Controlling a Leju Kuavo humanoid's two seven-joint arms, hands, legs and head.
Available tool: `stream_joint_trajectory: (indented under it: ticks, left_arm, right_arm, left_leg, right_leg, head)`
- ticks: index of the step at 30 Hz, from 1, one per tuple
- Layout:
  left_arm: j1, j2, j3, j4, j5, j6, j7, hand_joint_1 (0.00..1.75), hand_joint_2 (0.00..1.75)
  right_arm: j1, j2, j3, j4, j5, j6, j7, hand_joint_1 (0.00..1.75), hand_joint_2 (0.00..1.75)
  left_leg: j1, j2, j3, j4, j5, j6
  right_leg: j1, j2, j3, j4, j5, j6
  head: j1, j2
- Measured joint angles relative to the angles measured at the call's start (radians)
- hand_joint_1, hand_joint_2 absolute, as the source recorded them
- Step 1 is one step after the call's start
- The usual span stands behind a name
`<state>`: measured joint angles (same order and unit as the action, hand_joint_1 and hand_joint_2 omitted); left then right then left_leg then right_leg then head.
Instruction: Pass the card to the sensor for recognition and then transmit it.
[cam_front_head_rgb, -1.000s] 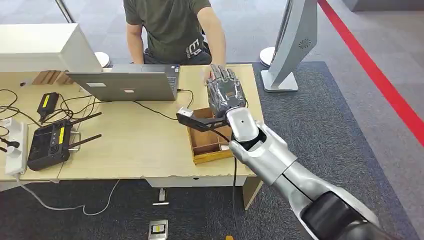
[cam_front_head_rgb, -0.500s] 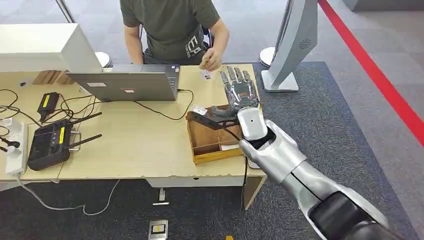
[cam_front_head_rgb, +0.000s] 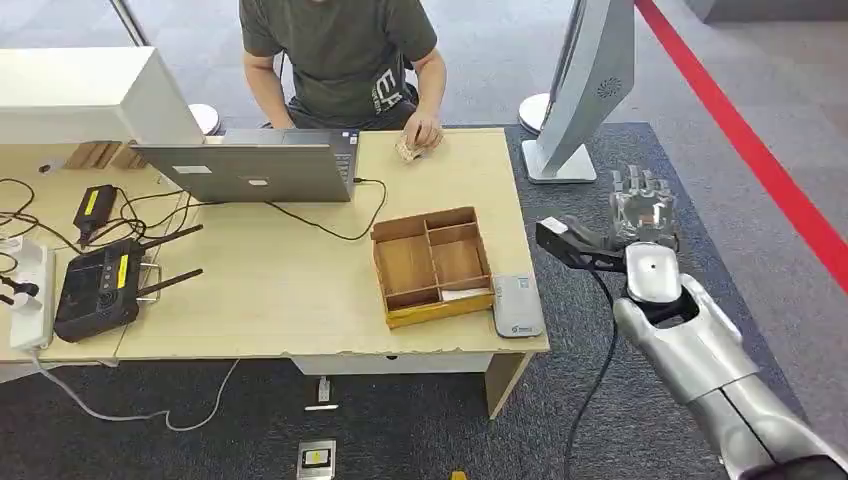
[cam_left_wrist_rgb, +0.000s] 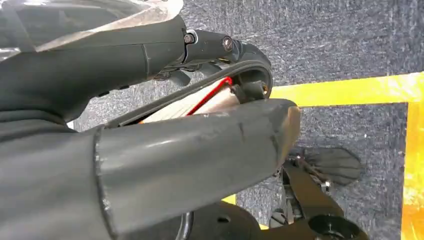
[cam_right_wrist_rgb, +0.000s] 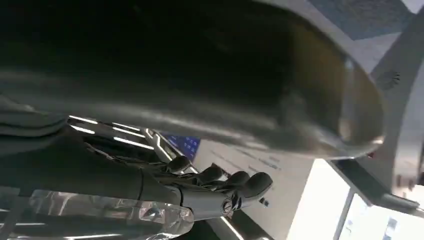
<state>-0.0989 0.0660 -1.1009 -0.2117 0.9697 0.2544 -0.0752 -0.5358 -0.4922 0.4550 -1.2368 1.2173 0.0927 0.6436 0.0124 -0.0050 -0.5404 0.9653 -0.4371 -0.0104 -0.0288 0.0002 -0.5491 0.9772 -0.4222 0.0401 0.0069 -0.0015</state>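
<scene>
Since your left hand (cam_left_wrist_rgb: 150, 150) hangs low by the floor, start there: the wrist view sits too close, so you cannot tell how its fingers lie.

Next comes your right hand (cam_front_head_rgb: 643, 205). A second ago it was over the wooden box (cam_front_head_rgb: 432, 262). Now it has swung out past the table (cam_front_head_rgb: 250, 320) and hangs over the carpet. Its fingers point up, side by side with small gaps, and they hold nothing.

On the near corner of the table lies the grey sensor (cam_front_head_rgb: 517, 305), just beside the box. Nothing rests on it.

At the far edge, the person's hand (cam_front_head_rgb: 424, 130) has come down onto the table. A small pale thing lies under it. It is tiny from here, but it looks like the card (cam_front_head_rgb: 406, 150).

So the card has left you and gone to the person. That looks like the hand-over part done. Your hand is free and pulling away.
</scene>
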Motion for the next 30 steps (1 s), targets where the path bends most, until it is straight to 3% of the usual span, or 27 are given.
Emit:
stream_joint_trajectory:
  ticks: [4, 9, 20, 24, 28, 30]
  left_arm:
    - [-0.002, 0.002, 0.0, 0.0, 0.009, 0.008, -0.009, 0.0, 0.0]
    - [-0.003, 0.002, 0.0, 0.0, 0.017, 0.016, -0.019, 0.0, 0.0]
    - [-0.007, 0.001, 0.0, 0.0, 0.034, 0.039, -0.003, 0.0, 0.0]
    - [-0.006, 0.001, 0.0, 0.0, 0.052, 0.052, 0.005, 0.0, 0.0]
    - [-0.006, 0.001, 0.002, 0.0, 0.08, 0.069, 0.009, 0.0, 0.0]
    - [-0.007, 0.001, 0.002, 0.0, 0.083, 0.07, 0.009, 0.0, 0.0]
  right_arm:
    - [0.103, -0.058, -0.1, -0.04, -0.063, -0.004, -0.001, 0.0, 0.0]
    - [0.221, -0.086, -0.206, -0.037, -0.151, -0.073, -0.032, 0.0, 0.0]
    - [0.4, -0.062, -0.347, 0.183, -0.38, -0.347, -0.2, 0.0, 0.0]
    - [0.432, -0.028, -0.362, 0.335, -0.539, -0.47, -0.307, 0.0, 0.0]
    - [0.452, 0.024, -0.393, 0.482, -0.827, -0.553, -0.537, 0.0, 0.0]
    - [0.462, 0.052, -0.41, 0.544, -0.886, -0.563, -0.601, 0.0, 0.0]
  left_leg:
    - [0.0, 0.0, 0.0, 0.0, 0.0, 0.0]
    - [0.0, 0.0, -0.001, 0.0, 0.0, 0.0]
    - [0.0, 0.0, 0.0, -0.001, -0.001, 0.0]
    - [0.0, 0.0, 0.0, -0.001, -0.002, 0.0]
    - [0.0, 0.001, 0.0, -0.001, -0.002, -0.001]
    - [0.0, 0.001, 0.0, -0.001, -0.002, -0.001]
  right_leg:
    - [0.0, 0.0, 0.0, 0.0, 0.0, 0.0]
    - [0.0, 0.0, 0.0, 0.0, 0.0, 0.0]
    - [0.0, 0.0, 0.0, 0.0, -0.001, 0.0]
    - [0.0, 0.0, -0.001, 0.0, -0.001, 0.0]
    - [0.0, 0.0, -0.001, 0.0, -0.002, -0.001]
    - [0.0, 0.0, -0.001, 0.0, -0.002, -0.001]
  head:
    - [0.0, 0.0]
    - [0.0, 0.0]
    - [0.0, 0.0]
    - [0.0, 0.0]
    - [0.0, 0.0]
    - [0.0, 0.0]
